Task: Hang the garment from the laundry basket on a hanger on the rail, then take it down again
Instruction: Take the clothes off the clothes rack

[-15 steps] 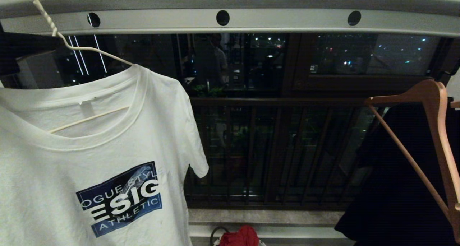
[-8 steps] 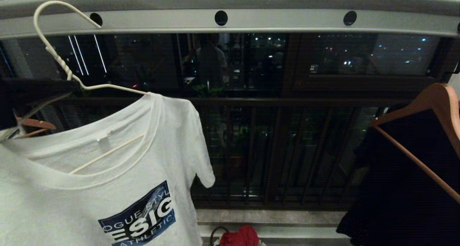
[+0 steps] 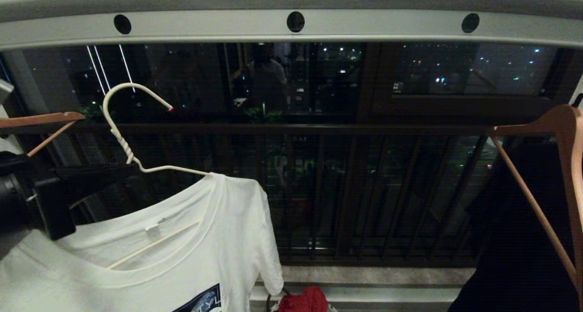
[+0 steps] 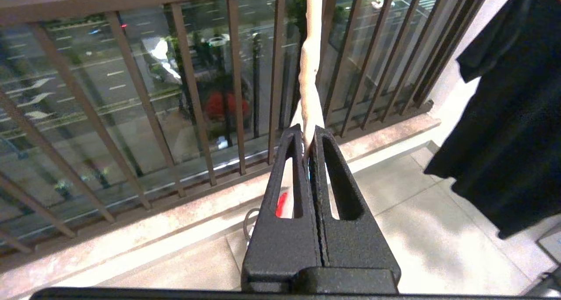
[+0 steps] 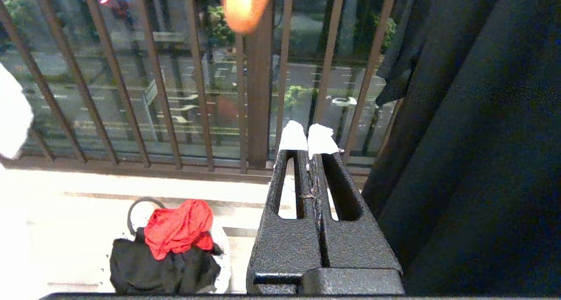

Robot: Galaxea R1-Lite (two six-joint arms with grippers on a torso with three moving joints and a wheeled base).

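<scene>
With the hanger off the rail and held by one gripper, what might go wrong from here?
1. The left gripper pinches only the hanger at its thin twisted neck, so the wire may swivel or slip.
2. The T-shirt hangs tilted on the wire and may slide off.
3. The open hook could snag a brown wooden hanger close by.

One rail [image 3: 291, 23] with three round holes [image 3: 295, 21]; one white wire hanger [image 3: 132, 134] carrying one white T-shirt [image 3: 182, 257]; two wooden hangers [image 3: 553, 134]; one black garment [image 3: 514, 239]; one red cloth [image 5: 177, 225]; two end effectors [image 4: 309, 138].
</scene>
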